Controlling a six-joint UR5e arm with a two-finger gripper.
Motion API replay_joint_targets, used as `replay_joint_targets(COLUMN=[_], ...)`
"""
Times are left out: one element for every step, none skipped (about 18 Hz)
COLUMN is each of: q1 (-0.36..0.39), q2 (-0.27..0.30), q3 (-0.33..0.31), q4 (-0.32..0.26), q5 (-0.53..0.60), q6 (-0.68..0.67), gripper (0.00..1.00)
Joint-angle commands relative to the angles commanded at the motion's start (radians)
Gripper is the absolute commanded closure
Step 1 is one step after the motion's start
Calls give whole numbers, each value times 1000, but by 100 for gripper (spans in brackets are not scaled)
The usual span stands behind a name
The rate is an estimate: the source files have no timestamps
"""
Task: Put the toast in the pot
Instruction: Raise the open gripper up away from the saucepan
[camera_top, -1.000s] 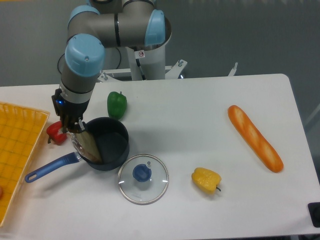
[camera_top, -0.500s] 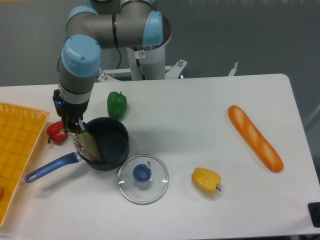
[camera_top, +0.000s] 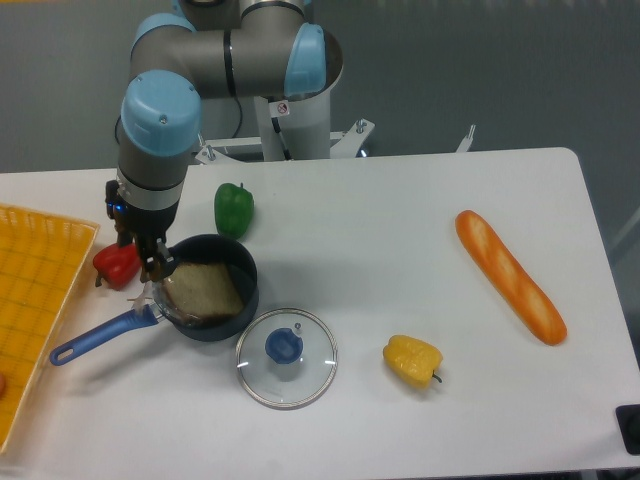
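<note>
The toast, a tan-brown slice with a darker crust, lies flat inside the dark pot, almost filling it. The pot's blue handle points to the lower left. My gripper hangs over the pot's left rim, just left of the toast. It is open and holds nothing, with its fingers apart from the slice.
A red pepper sits just left of the gripper and a green pepper behind the pot. The glass lid with a blue knob lies in front of the pot. A yellow pepper, a baguette and a yellow tray are also on the table.
The toast stood on edge in the gripper at the pot's left wall; now it has dropped flat into the pot. The gripper has let go and risen slightly.
</note>
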Motion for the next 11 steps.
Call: replay_joint_targets(q1=[0,0,2,5,6,6,5,5,0,-2,-3], q2=[0,2,2,3,5,5,6,8,8,6,8], q3=[9,18,25,26,26,29,31,32,40,48,51], q4=[-3,-8,-8,-5,-2,1,3,3,3,3,3], q5=[23,37,40,40,41,45,61,92,123,147,173], q6=[2,2,2,2,2,3,2,5,21,55,89], gripper=[0,0,0,0,0,0,0,0,0,0,0])
